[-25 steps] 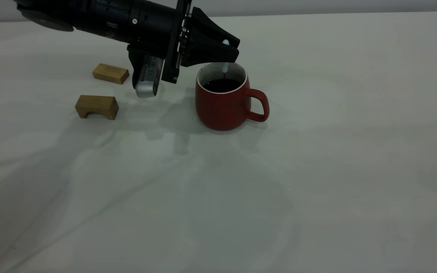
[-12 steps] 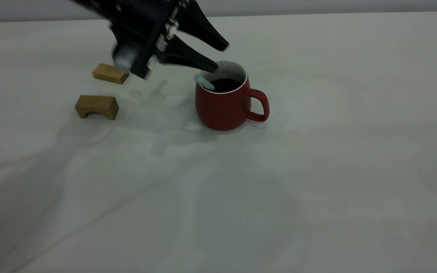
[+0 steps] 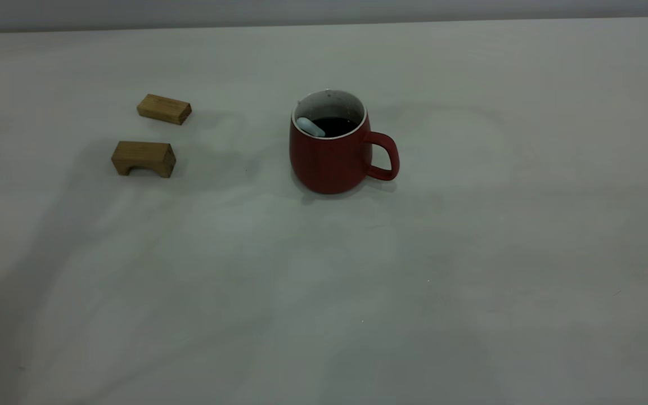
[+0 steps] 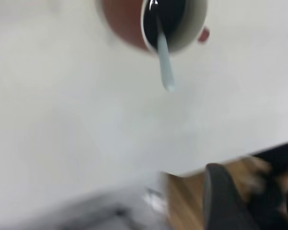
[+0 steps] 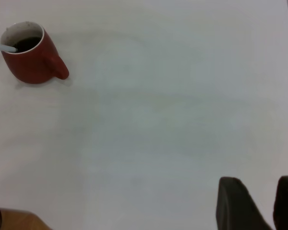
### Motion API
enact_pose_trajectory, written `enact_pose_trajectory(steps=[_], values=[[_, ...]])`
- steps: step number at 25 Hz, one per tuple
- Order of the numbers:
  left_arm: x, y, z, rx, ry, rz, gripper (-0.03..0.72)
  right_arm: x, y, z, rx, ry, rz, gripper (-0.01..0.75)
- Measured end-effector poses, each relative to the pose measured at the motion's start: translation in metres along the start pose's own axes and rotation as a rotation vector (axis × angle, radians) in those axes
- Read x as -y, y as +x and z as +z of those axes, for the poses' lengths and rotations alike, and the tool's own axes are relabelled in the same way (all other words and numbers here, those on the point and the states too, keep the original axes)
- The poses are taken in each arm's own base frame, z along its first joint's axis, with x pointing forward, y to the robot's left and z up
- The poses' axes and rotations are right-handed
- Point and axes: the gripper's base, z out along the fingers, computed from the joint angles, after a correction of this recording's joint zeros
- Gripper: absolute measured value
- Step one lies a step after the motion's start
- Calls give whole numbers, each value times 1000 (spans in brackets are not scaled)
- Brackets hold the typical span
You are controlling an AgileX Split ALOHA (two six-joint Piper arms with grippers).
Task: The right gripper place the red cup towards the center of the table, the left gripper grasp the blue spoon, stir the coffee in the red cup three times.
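Note:
The red cup (image 3: 329, 163) stands upright near the middle of the table (image 3: 470, 253), its handle pointing right. The coffee (image 3: 332, 125) in it is dark. The blue spoon (image 3: 310, 126) leans in the cup with its pale handle over the left rim, and nothing holds it. No gripper shows in the exterior view. In the left wrist view the cup (image 4: 129, 24) and spoon (image 4: 165, 67) lie far from my left gripper (image 4: 257, 191), which is blurred, open and empty. My right gripper (image 5: 258, 179) hangs far from the cup (image 5: 31, 64), slightly open and empty.
Two tan wooden blocks lie left of the cup, a flat one (image 3: 163, 108) and an arched one (image 3: 144, 158). The table's edge runs across the left wrist view, with brown floor (image 4: 187, 206) beyond it.
My left gripper held the spoon upright in the cup, then opened and let it fall against the left rim. The arm has since pulled back out of the exterior view.

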Motion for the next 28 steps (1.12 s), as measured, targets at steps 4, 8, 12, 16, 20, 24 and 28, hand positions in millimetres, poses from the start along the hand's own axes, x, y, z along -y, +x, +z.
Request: enact_pose_trajectory(steps=[4, 8, 12, 16, 20, 24, 28], values=[[14, 26, -67, 172, -125, 239, 402, 0, 0, 0, 0, 0, 0, 237], [22, 68, -129, 339, -234, 331, 402, 0, 0, 0, 0, 0, 0, 237], [21, 130, -166, 435, -263, 351, 402, 0, 0, 0, 0, 0, 0, 237], [5, 206, -172, 474, -257, 358, 402, 0, 0, 0, 0, 0, 0, 237], [-22, 293, -166, 570, -261, 386, 402, 0, 0, 0, 0, 0, 0, 237], [-52, 353, -149, 703, -315, 349, 402, 0, 0, 0, 0, 0, 0, 237], [-78, 385, -117, 769, -394, 289, 402, 0, 0, 0, 0, 0, 0, 237]])
